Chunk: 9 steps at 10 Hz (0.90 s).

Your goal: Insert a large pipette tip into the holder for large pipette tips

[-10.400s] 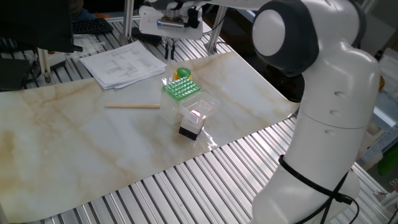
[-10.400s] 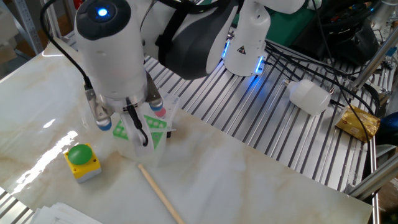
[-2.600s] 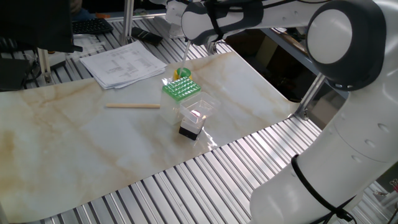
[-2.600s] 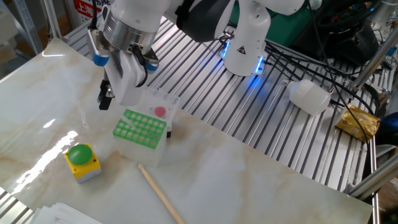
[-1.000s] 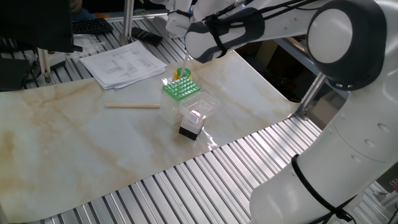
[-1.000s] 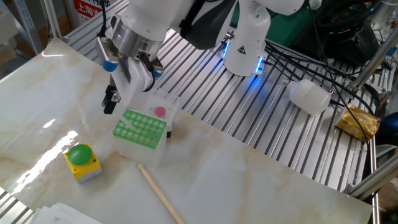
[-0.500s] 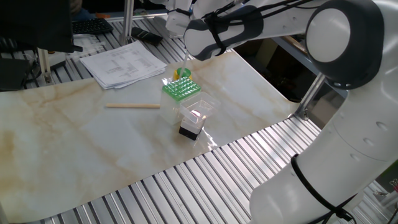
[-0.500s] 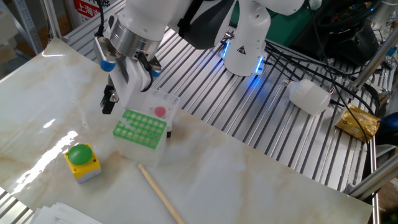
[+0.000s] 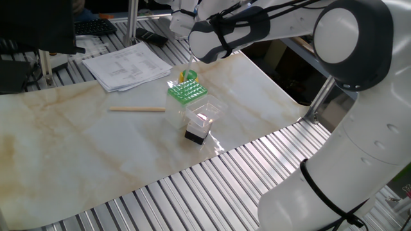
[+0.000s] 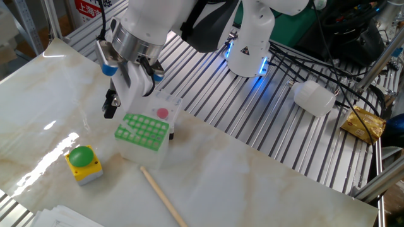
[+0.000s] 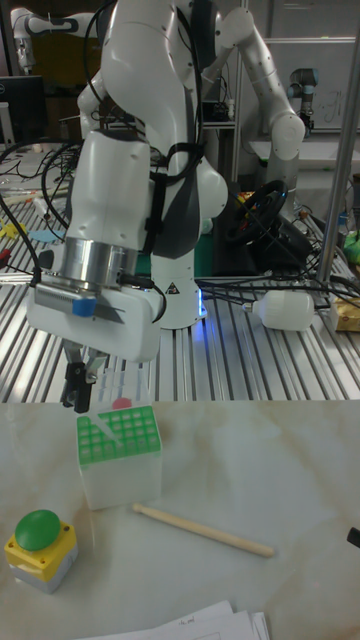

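The holder for large pipette tips is a green gridded rack [image 10: 143, 130] [image 9: 185, 92] [image 11: 118, 435] on a clear base, standing on the marble tabletop. A faint pale sliver [image 11: 97, 426] shows against the rack's left cells; it is the large pipette tip. My gripper [image 11: 75, 388] [image 10: 110, 104] hangs above and just left of the rack, apart from it. Its dark fingertips are close together with a pale pipette tip held between them. In one fixed view the arm hides the fingers.
A tan wooden stick [image 10: 163, 197] [image 9: 136, 110] lies on the marble. A yellow box with a green button [image 10: 83, 164] sits near the rack. A clear box with a pink dot [image 10: 162, 113] stands behind it. Papers [image 9: 125, 64] lie at the table's near side.
About ten seconds ago the gripper was low over the rack; it has since lifted and moved off to the rack's side. Over the last second it barely shifts.
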### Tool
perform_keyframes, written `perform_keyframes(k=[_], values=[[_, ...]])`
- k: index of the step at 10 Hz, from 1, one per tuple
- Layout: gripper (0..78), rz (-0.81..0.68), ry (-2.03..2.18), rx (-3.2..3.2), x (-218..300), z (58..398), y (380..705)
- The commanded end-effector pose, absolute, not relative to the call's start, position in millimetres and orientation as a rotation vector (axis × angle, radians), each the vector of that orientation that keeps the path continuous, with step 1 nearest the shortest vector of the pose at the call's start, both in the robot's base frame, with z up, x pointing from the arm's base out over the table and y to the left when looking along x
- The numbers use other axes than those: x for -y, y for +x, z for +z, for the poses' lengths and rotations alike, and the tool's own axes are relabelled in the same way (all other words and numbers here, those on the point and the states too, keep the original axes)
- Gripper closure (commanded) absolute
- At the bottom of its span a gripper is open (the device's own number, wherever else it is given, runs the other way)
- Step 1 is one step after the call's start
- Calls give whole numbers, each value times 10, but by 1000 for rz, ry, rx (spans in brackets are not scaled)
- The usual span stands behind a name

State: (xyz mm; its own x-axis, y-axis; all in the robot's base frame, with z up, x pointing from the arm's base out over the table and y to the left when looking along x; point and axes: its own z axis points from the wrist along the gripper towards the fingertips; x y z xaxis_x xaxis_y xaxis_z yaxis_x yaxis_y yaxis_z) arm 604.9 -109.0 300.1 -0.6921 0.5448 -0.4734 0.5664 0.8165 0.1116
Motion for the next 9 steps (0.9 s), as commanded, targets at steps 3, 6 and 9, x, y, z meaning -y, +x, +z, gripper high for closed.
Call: perform_keyframes(k=[3, 6, 9], values=[[764, -56, 813, -2491, 1073, 3003, 6047], [764, -49, 819, -2484, 1045, 2970, 6033], [764, -43, 826, -2471, 1005, 2920, 6033]])
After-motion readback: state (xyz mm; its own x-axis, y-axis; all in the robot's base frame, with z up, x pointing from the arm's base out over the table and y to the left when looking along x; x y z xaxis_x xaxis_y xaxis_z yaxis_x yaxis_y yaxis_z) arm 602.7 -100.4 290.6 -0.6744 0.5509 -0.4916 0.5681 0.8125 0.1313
